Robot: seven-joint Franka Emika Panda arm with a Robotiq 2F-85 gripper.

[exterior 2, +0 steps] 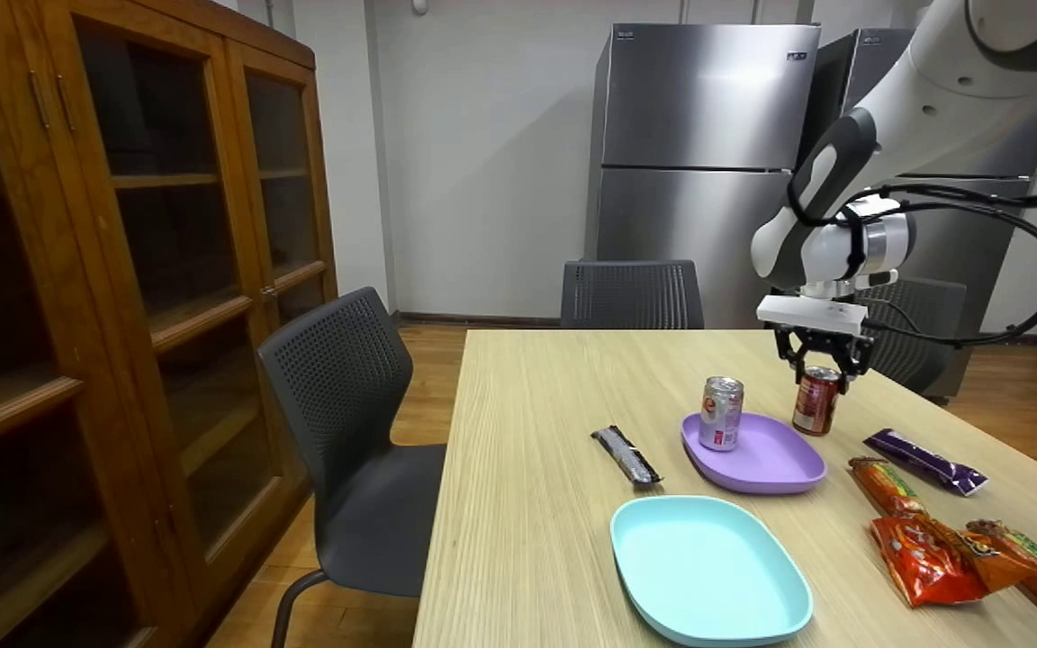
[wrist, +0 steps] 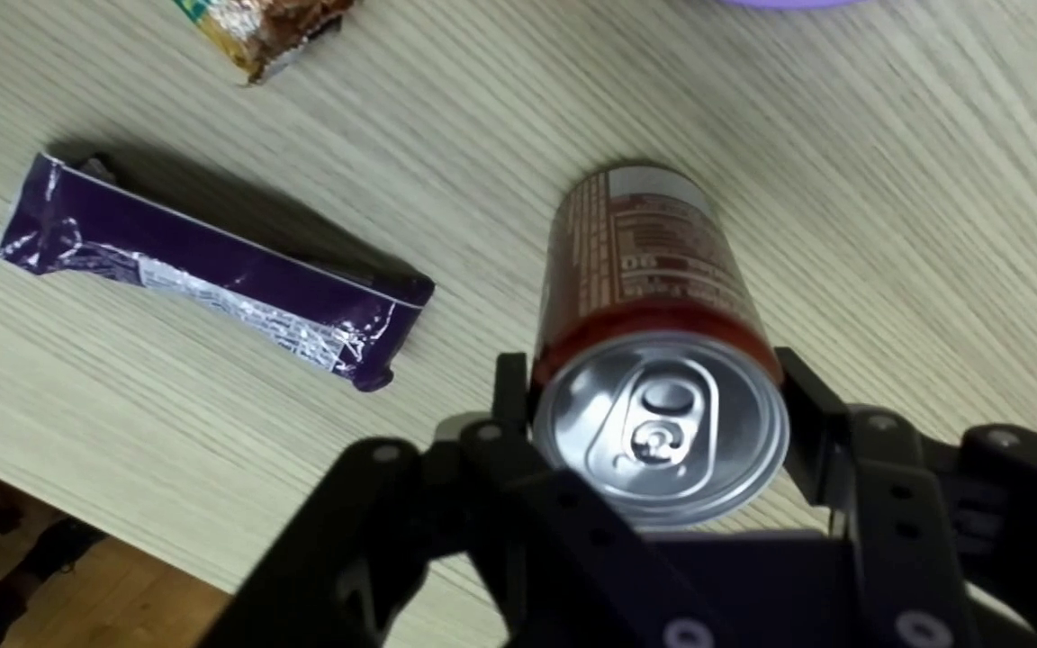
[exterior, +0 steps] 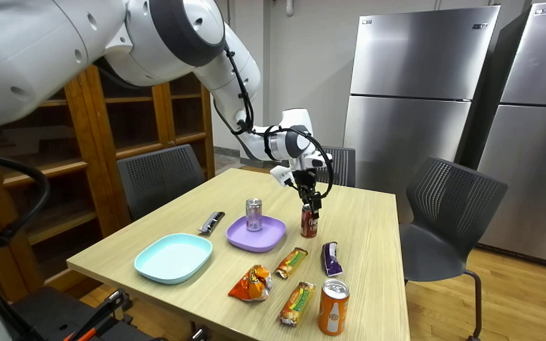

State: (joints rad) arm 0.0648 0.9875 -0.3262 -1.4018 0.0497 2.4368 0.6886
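A red can (exterior: 309, 226) stands upright on the wooden table in both exterior views (exterior 2: 816, 405). My gripper (exterior: 312, 209) comes down over its top; in the wrist view the black fingers (wrist: 649, 387) lie close against both sides of the red can (wrist: 653, 243), just below its silver lid. The far sides of the finger contact are hidden. A purple wrapped bar (wrist: 221, 270) lies beside the can, apart from the gripper; it also shows in an exterior view (exterior: 331, 259). A purple plate (exterior 2: 770, 483) bearing a silver can (exterior 2: 721, 414) sits close on the other side.
A light blue plate (exterior: 173, 258) and a black-silver wrapped bar (exterior: 212, 222) lie on the table. An orange packet (exterior: 252, 285), two yellow-green wrapped bars (exterior: 292, 262) and an orange can (exterior: 333, 310) are nearer the camera. Grey chairs (exterior: 448, 222) stand around the table.
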